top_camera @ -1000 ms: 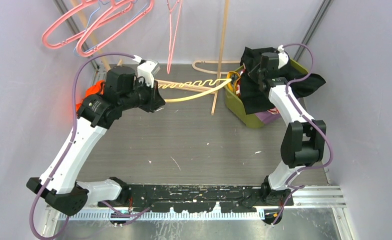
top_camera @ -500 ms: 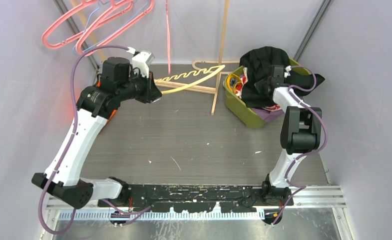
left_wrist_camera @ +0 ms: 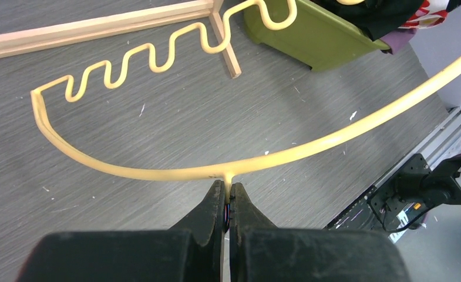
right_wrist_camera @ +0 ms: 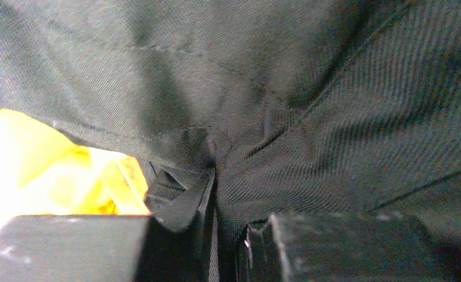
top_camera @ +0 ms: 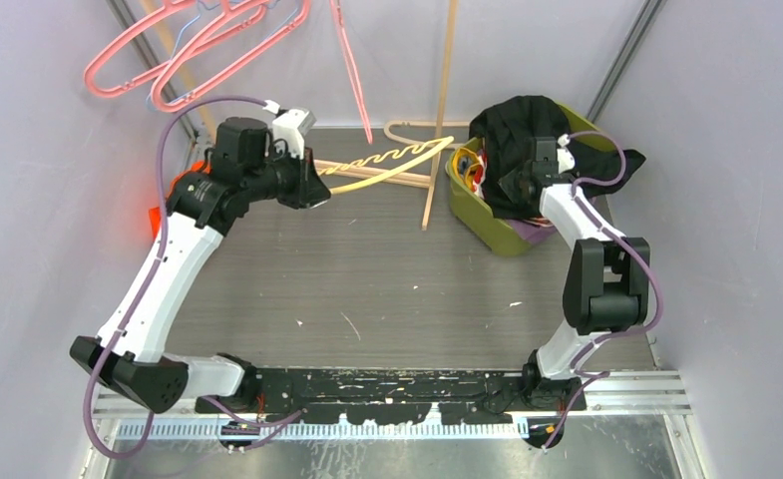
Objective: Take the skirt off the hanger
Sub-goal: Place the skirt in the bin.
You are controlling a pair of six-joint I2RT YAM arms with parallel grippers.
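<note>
The black skirt (top_camera: 527, 135) lies bunched over the green bin (top_camera: 487, 228) at the back right, clear of the hanger. My right gripper (top_camera: 523, 182) is buried in it and opening slightly, with a fold of the black fabric (right_wrist_camera: 286, 117) between its fingers. The yellow hanger (top_camera: 387, 168) with a wavy bar is bare and held above the table. My left gripper (top_camera: 317, 192) is shut on its stem; the left wrist view shows the fingers (left_wrist_camera: 213, 202) pinched on the stub under the hanger's curved arm (left_wrist_camera: 157, 173).
Pink hangers (top_camera: 183, 45) hang at the back left, one pink wire (top_camera: 352, 70) dangling mid-back. A wooden rack post (top_camera: 439, 110) and its base rail (left_wrist_camera: 98, 29) stand between the arms. Yellow and red clothes (top_camera: 467, 165) fill the bin. An orange object (top_camera: 163, 205) sits behind the left arm.
The skirt has dropped from held-up onto the bin and my right gripper has sunk with it. My left gripper has kept the bare hanger in much the same place.
</note>
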